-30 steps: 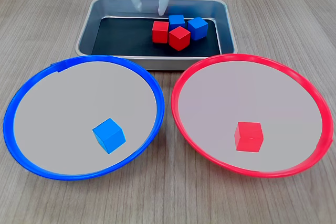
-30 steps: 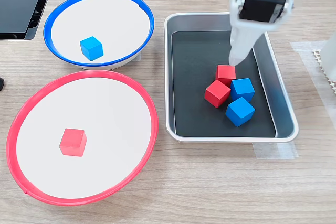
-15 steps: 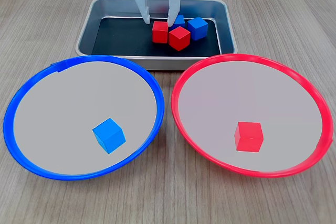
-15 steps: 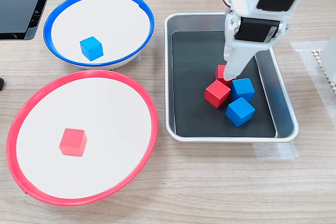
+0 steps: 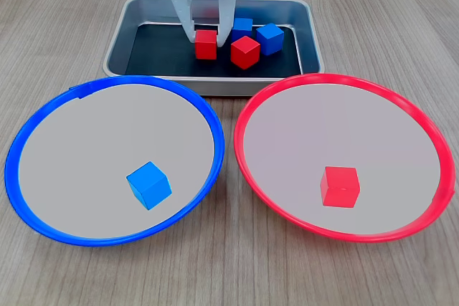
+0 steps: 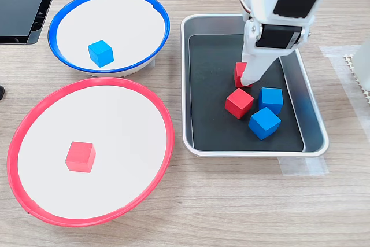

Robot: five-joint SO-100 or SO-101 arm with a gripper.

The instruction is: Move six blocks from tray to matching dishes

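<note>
Hand (image 5: 206, 36) straddles 1 red block (image 5: 206, 44) in tray (image 5: 118, 41).

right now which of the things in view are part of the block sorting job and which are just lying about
Part of the job:
- gripper around a red block
- tray with another red block and two blue blocks
- blue-rimmed dish holding one blue block
- red-rimmed dish holding one red block

Lying about:
- black device at the second exterior view's top left
- clear tape beside the tray
</note>
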